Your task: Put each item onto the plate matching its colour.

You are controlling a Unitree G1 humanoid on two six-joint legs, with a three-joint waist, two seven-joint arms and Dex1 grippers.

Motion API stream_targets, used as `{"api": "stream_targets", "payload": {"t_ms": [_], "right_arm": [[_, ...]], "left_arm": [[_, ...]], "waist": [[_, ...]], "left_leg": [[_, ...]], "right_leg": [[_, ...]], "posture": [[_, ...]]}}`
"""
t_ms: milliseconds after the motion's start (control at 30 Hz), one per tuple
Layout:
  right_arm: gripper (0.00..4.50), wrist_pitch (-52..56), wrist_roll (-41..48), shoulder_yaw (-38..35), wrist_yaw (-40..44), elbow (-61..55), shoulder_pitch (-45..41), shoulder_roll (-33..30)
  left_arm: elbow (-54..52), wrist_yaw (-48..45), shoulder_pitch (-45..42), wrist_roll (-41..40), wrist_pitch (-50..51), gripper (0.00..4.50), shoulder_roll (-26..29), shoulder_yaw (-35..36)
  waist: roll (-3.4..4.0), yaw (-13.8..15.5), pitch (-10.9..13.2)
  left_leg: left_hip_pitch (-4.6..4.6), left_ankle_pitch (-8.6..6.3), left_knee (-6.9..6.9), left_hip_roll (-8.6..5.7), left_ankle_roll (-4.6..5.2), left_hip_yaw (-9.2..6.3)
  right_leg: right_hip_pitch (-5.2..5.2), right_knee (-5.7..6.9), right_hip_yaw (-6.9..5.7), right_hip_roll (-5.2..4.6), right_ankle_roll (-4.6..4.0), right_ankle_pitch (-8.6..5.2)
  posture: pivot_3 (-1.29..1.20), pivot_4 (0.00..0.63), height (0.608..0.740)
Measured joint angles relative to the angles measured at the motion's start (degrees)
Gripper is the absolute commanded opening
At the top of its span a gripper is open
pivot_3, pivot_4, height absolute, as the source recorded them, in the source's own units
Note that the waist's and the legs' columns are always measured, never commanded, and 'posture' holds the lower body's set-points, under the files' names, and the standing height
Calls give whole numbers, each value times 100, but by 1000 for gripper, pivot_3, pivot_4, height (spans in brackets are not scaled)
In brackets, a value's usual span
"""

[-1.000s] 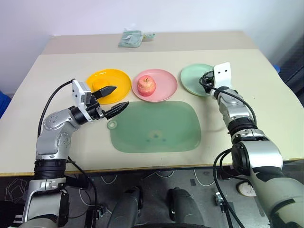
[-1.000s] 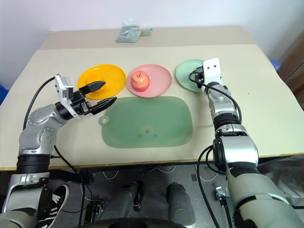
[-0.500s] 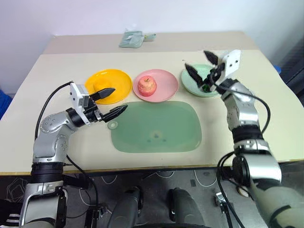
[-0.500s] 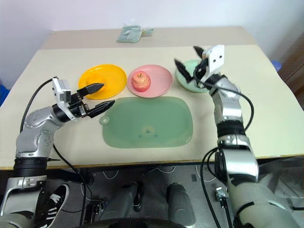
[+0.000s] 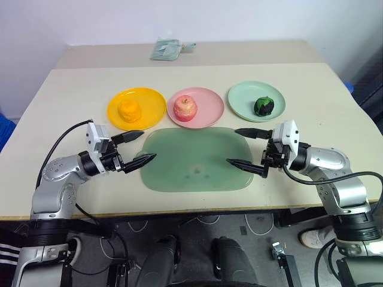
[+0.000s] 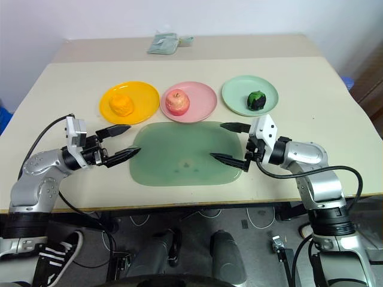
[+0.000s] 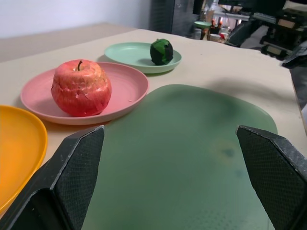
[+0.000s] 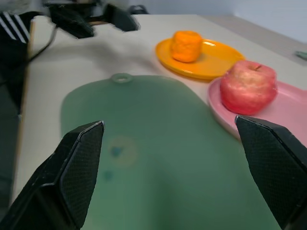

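A: Both arms have pulled back from the plates since a second ago. The right gripper (image 5: 249,150), then over the mint plate (image 5: 256,100), now hangs over the right edge of the green mat (image 5: 197,158), and the dark green fruit (image 5: 263,106) lies on that plate.

B: And the left gripper (image 5: 135,148)?

A: At the mat's left edge, dropped back slightly. Both sets of jaws stand wide apart with nothing between them.

B: So what remains?

A: Little, I judge: just keep both arms clear of the plates so nothing gets knocked.

B: Count, largest first?

A: One mat. Three plates beyond the mat's far edge: yellow plate (image 5: 136,108), pink plate (image 5: 195,107), mint. Three fruits, one per plate: apple (image 5: 185,107) on pink, orange fruit (image 5: 128,110) on yellow, green on mint.
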Motion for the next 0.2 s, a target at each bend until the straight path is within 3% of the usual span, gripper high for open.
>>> {"api": "stream_targets", "payload": {"t_ms": [200], "right_arm": [[4463, 9, -129, 21, -261, -52, -28, 30]], "left_arm": [[0, 20, 17, 10, 9, 4500, -12, -30]], "waist": [[0, 9, 0]], "left_leg": [[-1, 0, 1, -2, 0, 0]], "right_leg": [[2, -3, -1, -2, 0, 0]], "posture": [[0, 150, 740]]}}
